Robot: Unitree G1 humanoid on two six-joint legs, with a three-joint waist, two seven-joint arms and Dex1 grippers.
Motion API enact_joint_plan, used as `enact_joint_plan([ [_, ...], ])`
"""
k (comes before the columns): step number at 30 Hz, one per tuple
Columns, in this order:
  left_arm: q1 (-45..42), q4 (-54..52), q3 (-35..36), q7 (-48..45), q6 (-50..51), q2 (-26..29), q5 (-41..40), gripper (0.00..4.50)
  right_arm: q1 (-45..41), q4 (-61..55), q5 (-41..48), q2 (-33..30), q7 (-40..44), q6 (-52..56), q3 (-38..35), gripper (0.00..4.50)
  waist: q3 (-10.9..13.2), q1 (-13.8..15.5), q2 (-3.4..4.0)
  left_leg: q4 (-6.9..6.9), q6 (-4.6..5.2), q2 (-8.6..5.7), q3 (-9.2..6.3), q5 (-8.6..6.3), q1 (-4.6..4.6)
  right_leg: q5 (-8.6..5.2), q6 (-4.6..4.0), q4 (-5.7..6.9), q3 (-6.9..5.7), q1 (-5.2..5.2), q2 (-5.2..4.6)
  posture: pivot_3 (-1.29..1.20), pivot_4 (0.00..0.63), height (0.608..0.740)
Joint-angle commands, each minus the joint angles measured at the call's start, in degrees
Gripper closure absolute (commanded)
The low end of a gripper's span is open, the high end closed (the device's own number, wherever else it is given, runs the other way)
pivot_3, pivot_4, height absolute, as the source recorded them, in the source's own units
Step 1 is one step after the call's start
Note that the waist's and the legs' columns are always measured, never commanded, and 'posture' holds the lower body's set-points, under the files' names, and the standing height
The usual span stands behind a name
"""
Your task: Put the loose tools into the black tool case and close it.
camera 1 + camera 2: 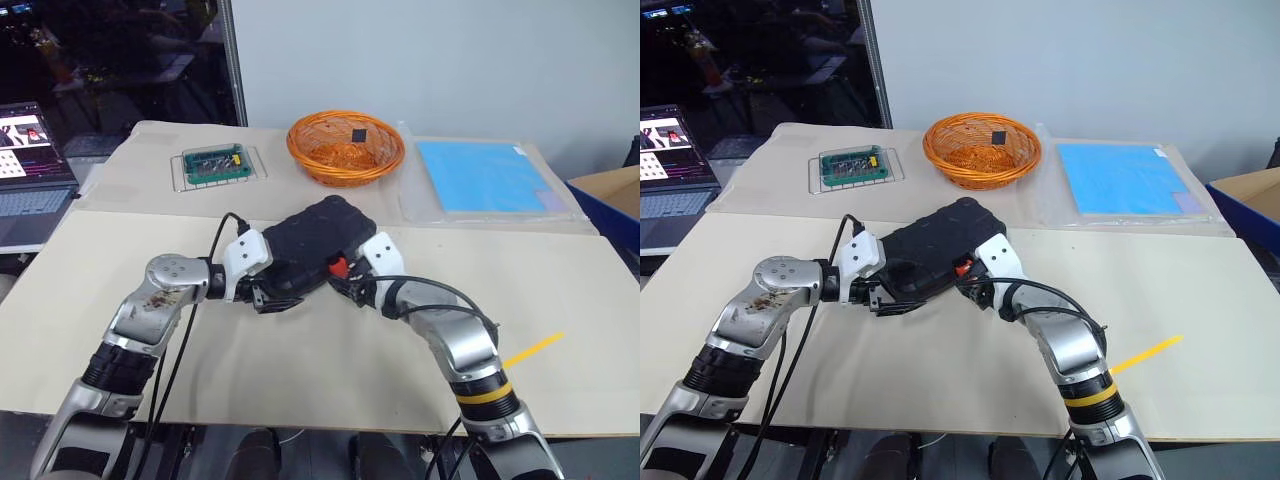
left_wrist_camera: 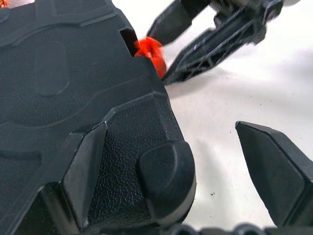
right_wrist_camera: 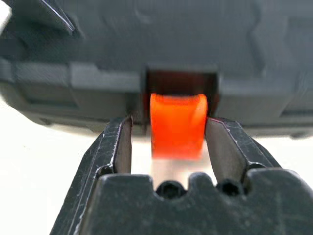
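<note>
Right pincer (image 3: 178,142) spread astride orange latch (image 3: 177,125) of shut black tool case (image 1: 315,240); left pincer (image 1: 275,297) wide.

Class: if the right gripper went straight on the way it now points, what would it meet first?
Most likely the orange latch of the black tool case: it sits right between the right gripper's fingers, directly ahead.
</note>
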Motion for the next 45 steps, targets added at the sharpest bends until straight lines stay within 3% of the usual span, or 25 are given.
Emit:
enact_joint_plan([
  [1,1.4,2.55,-2.07,-0.17,1.12,-0.26,1.61,0.0,1.61,-6.3,2.08,-1.84,0.36,3.4,-2.67,2.06,0.0,0.03,0.0,-0.01,0.0,0.0,0.0,0.0,0.0,0.0,0.0,-0.02,0.0,0.01,0.0,0.0,0.15,0.74],
  [2,1.3,2.72,-2.06,-0.14,1.04,-0.33,1.67,0.0,2.12,-7.29,2.66,-2.12,0.37,4.37,-3.19,2.06,0.0,0.04,0.0,-0.01,0.0,0.0,0.0,0.0,0.0,0.0,0.0,-0.03,-0.01,0.01,0.0,0.0,0.15,0.74],
  [6,1.23,3.01,-2.03,-0.22,0.94,-0.34,1.76,0.0,4.1,-9.43,4.36,-2.35,0.23,6.62,-3.73,3.24,-0.01,0.07,0.01,-0.03,0.0,0.0,0.0,0.0,0.0,0.0,-0.01,-0.06,-0.01,0.02,-0.01,0.0,0.15,0.74],
  [9,1.19,3.06,-1.98,-0.16,0.98,-0.34,1.76,0.0,4.28,-9.23,4.69,-1.78,-0.96,6.67,-4.49,4.37,-0.02,0.0,0.02,-0.03,-0.01,0.01,0.0,-0.01,0.03,0.0,-0.01,-0.11,-0.02,0.06,-0.02,0.0,0.15,0.74],
  [10,1.15,3.11,-1.97,-0.16,0.98,-0.33,1.77,0.0,4.11,-9.02,5.02,-1.44,-1.38,6.65,-4.88,4.44,-0.02,0.01,0.02,-0.03,-0.01,0.0,0.0,-0.01,0.03,0.0,-0.01,-0.12,-0.02,0.05,-0.04,0.0,0.15,0.74],
  [14,1.03,3.3,-2.03,-0.19,0.98,-0.34,1.85,0.0,2.92,-7.15,5.5,-0.48,-2.28,5.97,-4.82,4.44,-0.01,0.02,0.02,-0.05,-0.01,0.0,0.0,-0.01,0.03,0.0,-0.01,-0.15,-0.04,0.06,-0.07,0.0,0.15,0.74],
  [22,0.68,3.8,-2.38,0.02,0.75,-0.94,2.22,0.0,-4.16,7.53,2.37,3.7,-3.25,-2.13,-1.5,4.44,-0.02,-0.27,0.03,-0.05,-0.01,0.01,0.01,-0.01,0.03,0.01,-0.02,-0.18,-0.06,0.07,-0.07,0.0,0.15,0.74],
  [34,1.06,4.71,-2.37,0.67,0.32,-1.72,2.41,0.0,2.35,-3.08,7.06,1.52,0.29,-3.75,-5.17,4.44,-0.02,0.01,0.03,-0.16,-0.01,-0.02,0.04,-0.01,0.05,0.0,-0.01,-0.24,-0.06,0.07,-0.12,0.0,0.15,0.74],
  [45,1.02,4.88,-2.52,0.83,0.22,-1.81,2.47,0.0,-2.62,12.39,1.87,5.68,-2.77,-14.94,-3.24,4.44,-0.03,-0.01,0.04,-0.17,-0.12,-0.03,0.04,-0.08,0.05,0.0,-0.02,-0.28,-0.07,0.08,-0.15,0.0,0.15,0.74],
])
